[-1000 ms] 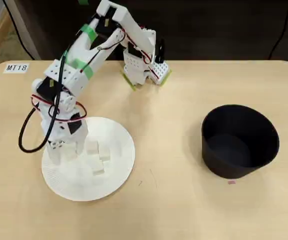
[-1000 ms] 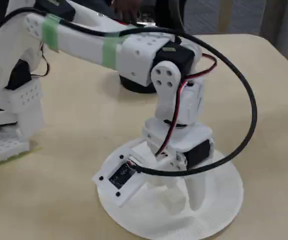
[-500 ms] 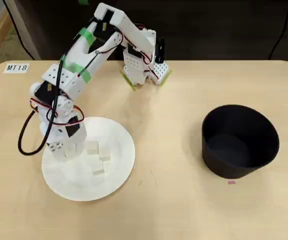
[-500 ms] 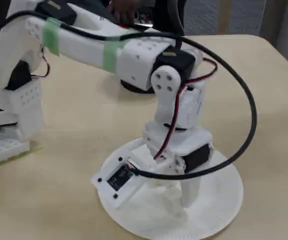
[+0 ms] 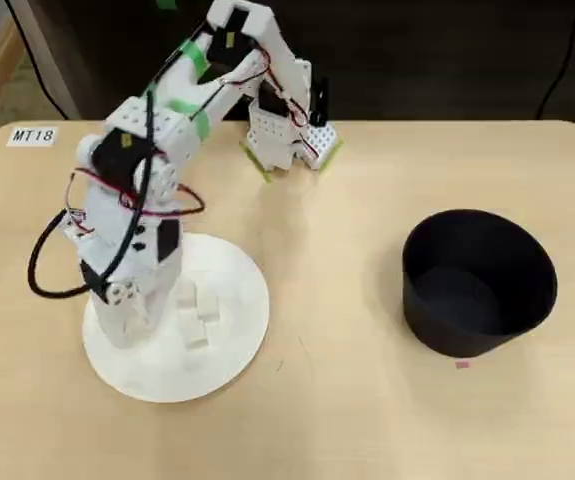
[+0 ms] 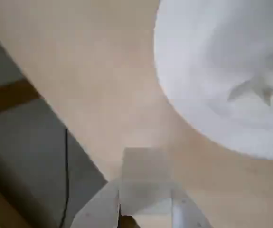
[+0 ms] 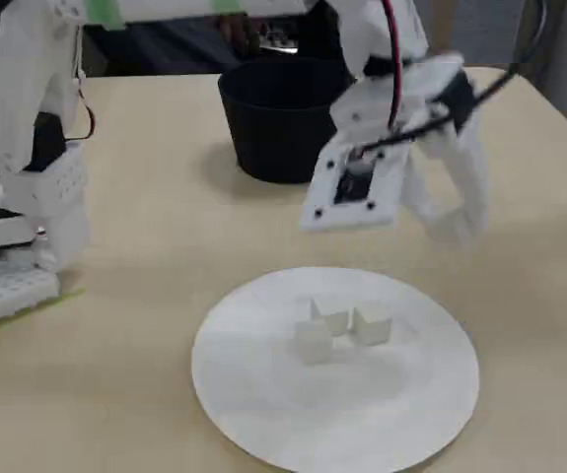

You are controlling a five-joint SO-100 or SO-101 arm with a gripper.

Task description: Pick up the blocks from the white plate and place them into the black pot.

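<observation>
Three small white blocks [image 5: 197, 315] [image 7: 340, 325] lie close together near the middle of the white plate [image 5: 229, 350] [image 7: 362, 424]. In the fixed view my gripper [image 7: 449, 219] hangs well above the plate's right side. In the overhead view the gripper [image 5: 127, 322] covers the plate's left edge. It is shut on one more pale block [image 6: 143, 173], which the wrist view shows between the fingers, with the plate [image 6: 221, 71] blurred below. The black pot [image 5: 477, 280] [image 7: 273, 118] stands far to the right in the overhead view, and nothing shows inside it.
The arm's white base [image 5: 287, 140] [image 7: 17, 246] sits at the table's back edge. A black cable [image 5: 42, 260] loops off the arm to the left. A label reading MT18 [image 5: 34, 135] is stuck at the back left corner.
The gripper was down on the plate between the blocks; it has now risen well clear of the plate with one block in its fingers. Three blocks stay on the plate.
</observation>
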